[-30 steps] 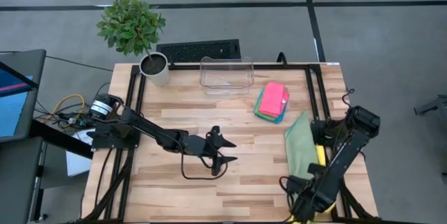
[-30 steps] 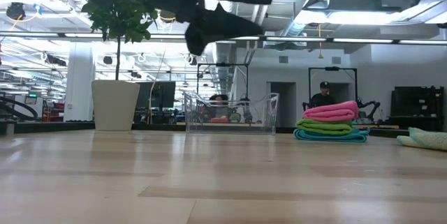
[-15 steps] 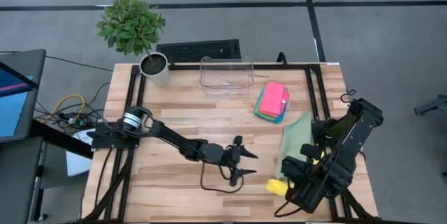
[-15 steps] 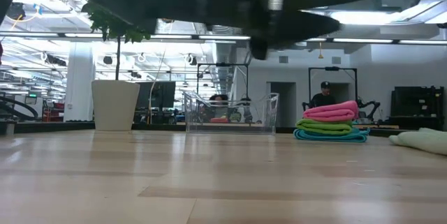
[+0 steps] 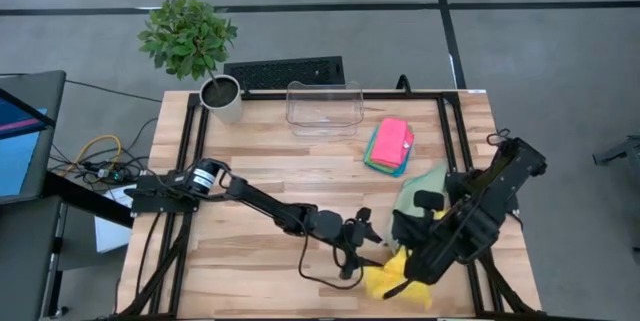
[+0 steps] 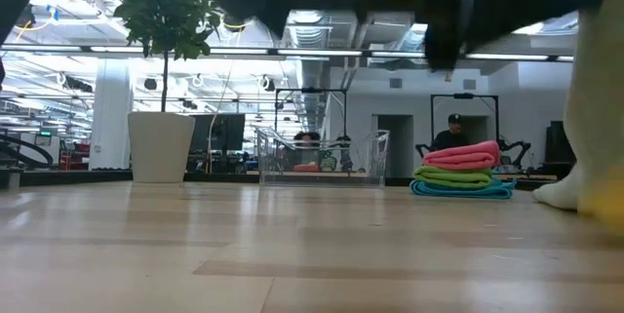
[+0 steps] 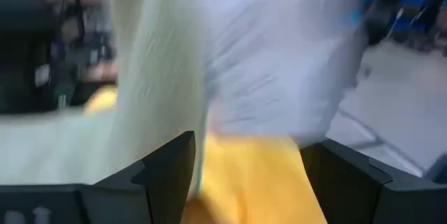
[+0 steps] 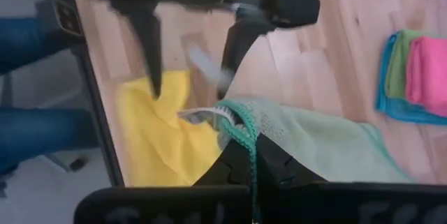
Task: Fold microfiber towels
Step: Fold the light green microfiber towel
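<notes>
My right gripper (image 8: 248,160) is shut on a pale sage green towel (image 5: 428,183) near the table's front right and holds it raised. A yellow towel (image 5: 392,279) lies crumpled under it by the near edge. My left gripper (image 5: 368,249) reaches level from the left and stands open, its fingers above the yellow towel (image 7: 258,175), with the sage cloth hanging just beyond it. A folded stack with pink on top, then green, then blue (image 5: 390,146) rests farther back. My right gripper pinches the sage towel's hemmed edge (image 8: 241,130) between its two fingers, which come steeply from above. The cloth hangs below them, slack, and its far part (image 5: 432,176) lies on the table. The yellow towel is not pinched. My left gripper: I cannot tell whether it touches the yellow cloth.
A clear plastic bin (image 5: 324,107) stands at the back middle, and a potted plant (image 5: 222,98) at the back left. A keyboard (image 5: 284,72) lies behind the table's far edge. Bare wood (image 5: 250,151) spans the left and middle.
My left gripper has swept toward the table's right, up to the towels. My right gripper has risen and moved back from the near edge and somewhat left, lifting the sage towel's near end while its far part stays down. The yellow towel has slid from the right edge to the near edge.
</notes>
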You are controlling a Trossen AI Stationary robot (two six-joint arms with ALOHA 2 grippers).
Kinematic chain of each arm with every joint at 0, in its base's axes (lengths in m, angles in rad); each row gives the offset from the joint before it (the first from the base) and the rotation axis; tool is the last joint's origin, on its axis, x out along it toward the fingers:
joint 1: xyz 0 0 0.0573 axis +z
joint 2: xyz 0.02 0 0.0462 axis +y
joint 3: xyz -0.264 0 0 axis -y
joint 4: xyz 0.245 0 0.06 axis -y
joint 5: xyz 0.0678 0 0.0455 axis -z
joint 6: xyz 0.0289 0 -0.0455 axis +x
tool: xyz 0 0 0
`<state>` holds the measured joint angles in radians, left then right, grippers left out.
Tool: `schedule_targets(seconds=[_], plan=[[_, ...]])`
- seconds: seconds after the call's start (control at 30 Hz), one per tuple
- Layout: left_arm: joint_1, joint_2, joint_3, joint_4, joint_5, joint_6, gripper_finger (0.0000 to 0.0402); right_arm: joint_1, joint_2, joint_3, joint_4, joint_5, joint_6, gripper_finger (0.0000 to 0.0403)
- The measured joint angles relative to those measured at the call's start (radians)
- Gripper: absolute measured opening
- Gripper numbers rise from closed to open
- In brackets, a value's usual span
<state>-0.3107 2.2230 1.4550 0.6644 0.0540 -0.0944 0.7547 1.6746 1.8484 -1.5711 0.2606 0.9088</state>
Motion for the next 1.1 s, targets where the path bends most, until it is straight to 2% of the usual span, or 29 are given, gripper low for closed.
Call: schedule_targets(seconds=[0.2,0.43,0.57,0.8,0.97,1.1], plan=[[-0.029,0.006,0.114,-0.284,-0.244,0.090,0.0249,0.028,-0.014,0.001,0.000,0.008,0.038,0.0012],[-0.030,0.006,0.112,-0.290,-0.364,0.036,0.0249,0.021,-0.016,0.001,0.000,0.044,0.041,0.0012],[-0.030,0.006,0.108,-0.298,-0.379,0.001,0.0249,-0.011,-0.015,0.001,0.000,0.084,0.008,0.0012],[-0.040,0.005,0.107,-0.367,-0.465,-0.083,0.0250,-0.098,-0.015,0.001,0.000,0.137,-0.061,0.0012],[-0.048,0.005,0.107,-0.414,-0.577,-0.136,0.0250,-0.179,-0.015,0.000,0.000,0.143,-0.119,0.0017],[-0.048,0.005,0.107,-0.414,-0.610,-0.189,0.0250,-0.232,-0.015,0.000,0.006,0.165,-0.182,0.0013]])
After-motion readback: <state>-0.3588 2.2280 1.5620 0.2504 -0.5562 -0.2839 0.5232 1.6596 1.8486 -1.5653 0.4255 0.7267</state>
